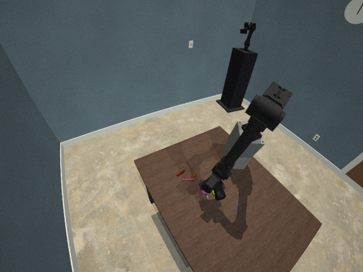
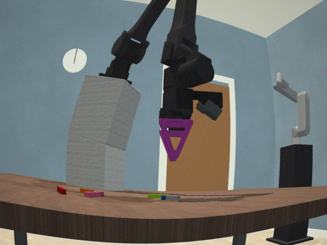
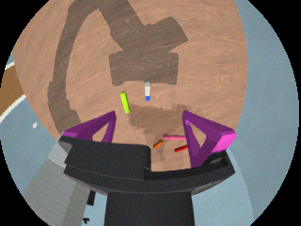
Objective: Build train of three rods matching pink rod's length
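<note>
My gripper (image 2: 172,155) hangs open and empty well above the table; its purple fingers stand wide apart in the wrist view (image 3: 150,131). Below it a short blue rod (image 3: 149,98) lies end to end with a grey rod (image 3: 149,86); they also show in the side view, blue (image 2: 163,197) and grey (image 2: 173,197). A lime rod (image 3: 124,102) lies beside them, a little apart and slightly tilted, and shows in the side view (image 2: 156,195). The pink rod (image 1: 188,179), the orange rod (image 1: 194,173) and the red rod (image 1: 180,173) lie together farther off.
The arm's grey base block (image 2: 100,134) stands on the table behind the rods. A black pedestal with a small arm (image 1: 239,79) stands on the floor in the far corner.
</note>
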You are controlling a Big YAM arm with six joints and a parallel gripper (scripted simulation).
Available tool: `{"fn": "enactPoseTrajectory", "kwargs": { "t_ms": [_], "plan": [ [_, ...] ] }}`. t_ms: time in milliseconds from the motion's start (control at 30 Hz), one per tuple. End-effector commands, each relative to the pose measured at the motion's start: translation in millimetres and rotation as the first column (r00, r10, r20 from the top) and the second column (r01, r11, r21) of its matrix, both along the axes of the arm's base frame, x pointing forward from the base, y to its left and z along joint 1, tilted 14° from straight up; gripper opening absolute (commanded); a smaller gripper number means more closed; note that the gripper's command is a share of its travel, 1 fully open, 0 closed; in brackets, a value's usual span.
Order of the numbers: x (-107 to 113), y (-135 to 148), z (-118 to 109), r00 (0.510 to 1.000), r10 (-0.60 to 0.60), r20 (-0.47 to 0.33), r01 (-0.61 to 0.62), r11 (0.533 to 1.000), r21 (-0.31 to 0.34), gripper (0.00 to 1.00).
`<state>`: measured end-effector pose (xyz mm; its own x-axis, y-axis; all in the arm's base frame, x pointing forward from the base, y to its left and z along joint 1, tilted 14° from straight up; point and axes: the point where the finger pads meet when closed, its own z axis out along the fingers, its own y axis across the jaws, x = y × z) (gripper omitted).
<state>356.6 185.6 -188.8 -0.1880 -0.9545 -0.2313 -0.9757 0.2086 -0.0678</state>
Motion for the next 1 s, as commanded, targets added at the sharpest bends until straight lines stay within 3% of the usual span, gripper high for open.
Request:
{"fn": "enactPoseTrajectory", "kwargs": {
  "t_ms": [0,167,333,400,433,533,567,733,767,833,967],
  "plan": [
    [-5.3,-3.6,-2.1,1.000,0.005,-0.019,-0.005,1.000,-0.005,1.00],
    [-10.3,0.0,-7.0,1.000,0.027,-0.004,-0.027,1.000,-0.001,1.00],
    [-61.1,-12.4,-33.3,0.994,0.111,0.006,-0.111,0.994,-0.018,1.00],
    [-65.8,-13.7,-35.1,0.993,0.119,0.007,-0.119,0.993,-0.019,1.00],
    [-65.8,-13.7,-35.1,0.993,0.119,0.007,-0.119,0.993,-0.019,0.24],
    [-50.6,-15.9,-34.2,0.995,0.094,0.025,-0.093,0.996,-0.012,0.24],
    [-39.5,-10.1,-22.2,0.994,0.094,0.059,-0.095,0.996,0.001,0.24],
    [-42.4,-4.8,-22.1,0.992,0.109,0.058,-0.110,0.994,0.003,0.24],
    [-53.7,-10.5,-34.1,0.994,0.106,0.023,-0.106,0.994,-0.009,0.24],
    [-62.9,-15.0,-35.1,0.994,0.106,0.003,-0.106,0.994,-0.016,0.24],
    [-62.2,-14.7,-34.5,0.994,0.106,0.004,-0.106,0.994,-0.016,0.24]
  ]
}}
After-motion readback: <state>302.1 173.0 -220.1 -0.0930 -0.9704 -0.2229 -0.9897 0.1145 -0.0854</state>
